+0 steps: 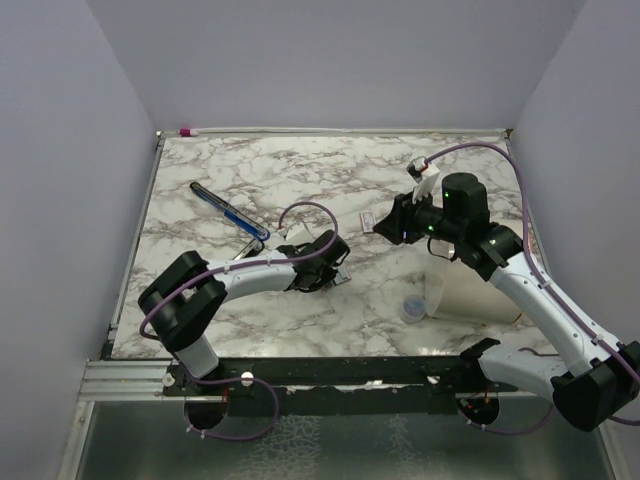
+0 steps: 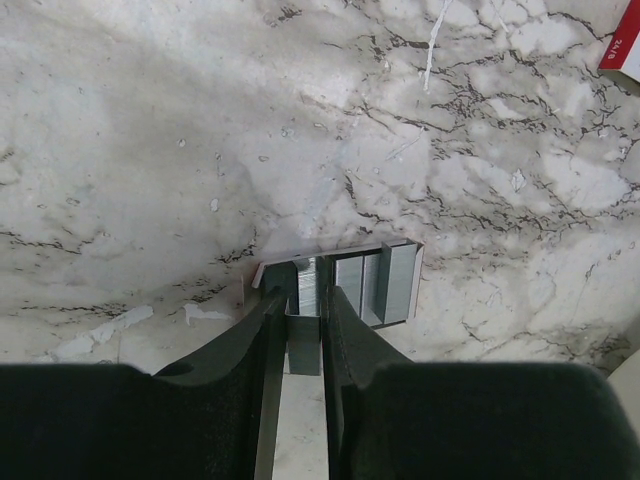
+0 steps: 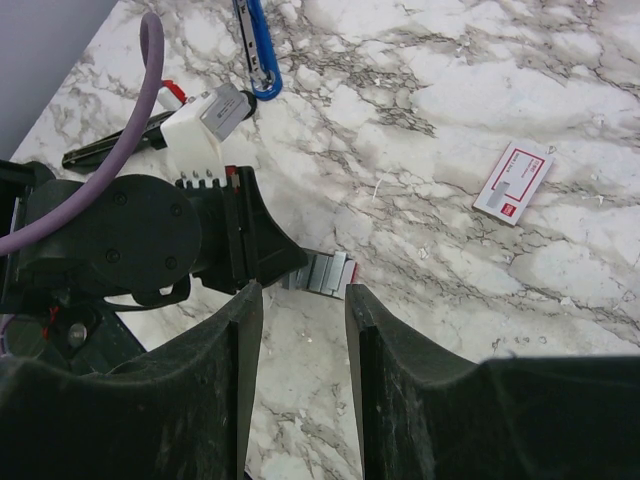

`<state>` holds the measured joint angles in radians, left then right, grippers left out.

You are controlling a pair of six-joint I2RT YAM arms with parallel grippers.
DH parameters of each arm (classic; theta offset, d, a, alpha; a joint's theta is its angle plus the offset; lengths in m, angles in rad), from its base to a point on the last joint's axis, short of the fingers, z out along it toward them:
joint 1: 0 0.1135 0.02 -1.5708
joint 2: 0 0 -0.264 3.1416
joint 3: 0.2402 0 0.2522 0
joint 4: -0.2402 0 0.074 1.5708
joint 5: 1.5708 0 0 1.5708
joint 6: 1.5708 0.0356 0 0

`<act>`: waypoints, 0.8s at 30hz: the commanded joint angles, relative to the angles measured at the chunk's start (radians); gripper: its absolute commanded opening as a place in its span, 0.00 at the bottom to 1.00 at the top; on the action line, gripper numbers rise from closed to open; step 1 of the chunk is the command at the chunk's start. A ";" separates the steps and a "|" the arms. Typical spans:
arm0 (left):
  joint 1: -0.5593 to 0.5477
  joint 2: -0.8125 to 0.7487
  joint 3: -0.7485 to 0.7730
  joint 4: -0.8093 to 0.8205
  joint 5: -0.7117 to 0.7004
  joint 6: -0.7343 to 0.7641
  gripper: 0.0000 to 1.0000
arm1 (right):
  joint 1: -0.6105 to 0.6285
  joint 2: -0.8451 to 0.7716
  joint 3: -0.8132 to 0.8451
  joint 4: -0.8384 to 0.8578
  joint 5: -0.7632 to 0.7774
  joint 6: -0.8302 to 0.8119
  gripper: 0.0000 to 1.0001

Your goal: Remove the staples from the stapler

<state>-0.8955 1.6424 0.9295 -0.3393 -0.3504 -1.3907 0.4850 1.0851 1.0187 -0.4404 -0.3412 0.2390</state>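
My left gripper (image 2: 303,300) is shut on a short grey strip of staples (image 2: 303,340), held low over the marble table (image 1: 300,170). Just beyond its fingertips, more staples (image 2: 372,285) lie side by side in a shallow white holder. The right wrist view shows these staples (image 3: 325,272) past the left gripper's black body. My right gripper (image 3: 303,290) hovers open above bare marble a short way from them, with nothing between its fingers. In the top view the left gripper (image 1: 325,270) is at mid-table and the right gripper (image 1: 385,225) is up and to its right. I can make out the stapler in the top view.
A small white piece with pink-red marks (image 3: 513,182) lies on the marble near the right gripper. A long blue-black stapler (image 1: 230,210) lies at the back left. A white cup-like thing (image 1: 470,290) and a small clear cup (image 1: 412,305) sit at the right front. Walls close three sides.
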 commanded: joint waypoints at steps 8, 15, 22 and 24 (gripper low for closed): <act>-0.010 0.025 0.038 -0.035 -0.052 -0.018 0.22 | 0.001 -0.017 -0.009 0.032 0.008 -0.010 0.39; -0.010 0.038 0.049 -0.040 -0.055 -0.012 0.22 | 0.001 -0.017 -0.009 0.032 0.008 -0.010 0.39; -0.010 0.045 0.055 -0.041 -0.055 -0.013 0.23 | 0.001 -0.016 -0.007 0.032 0.007 -0.010 0.39; -0.009 0.048 0.055 -0.041 -0.055 -0.011 0.24 | 0.001 -0.015 -0.008 0.032 0.005 -0.009 0.39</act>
<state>-0.8989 1.6741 0.9611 -0.3687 -0.3721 -1.4002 0.4850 1.0851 1.0176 -0.4408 -0.3412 0.2382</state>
